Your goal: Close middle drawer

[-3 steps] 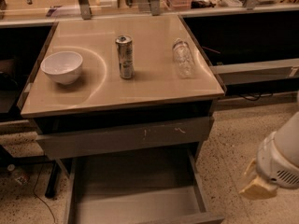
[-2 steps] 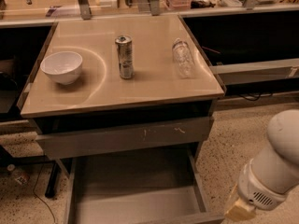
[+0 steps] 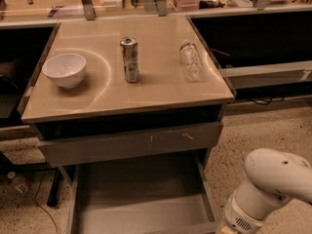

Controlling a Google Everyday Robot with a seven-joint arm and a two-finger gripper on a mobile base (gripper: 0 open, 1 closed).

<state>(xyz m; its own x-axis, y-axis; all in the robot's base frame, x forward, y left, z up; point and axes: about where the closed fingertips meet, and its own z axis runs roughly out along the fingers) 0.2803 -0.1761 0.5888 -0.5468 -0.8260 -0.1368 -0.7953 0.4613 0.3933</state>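
Speckled floor (image 3: pixel 263 130) lies round the smooth tan worktop (image 3: pixel 161 89), which holds a round white bowl (image 3: pixel 64 69), a shiny can (image 3: pixel 129 60) and a clear bottle (image 3: pixel 191 60). Below, the middle drawer (image 3: pixel 141 199) sticks far out. It is a wide, flat grey metal tray. The gripper (image 3: pixel 222 229) peeks in at the bottom edge, by the drawer's right front corner. I cannot tell if it is spread or pinched. Best to push flat on the plain front — straight in, so the tray does not jam.

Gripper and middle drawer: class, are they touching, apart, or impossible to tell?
Cannot tell. The camera view cuts off the gripper at the bottom edge, by the front right corner of the middle drawer.
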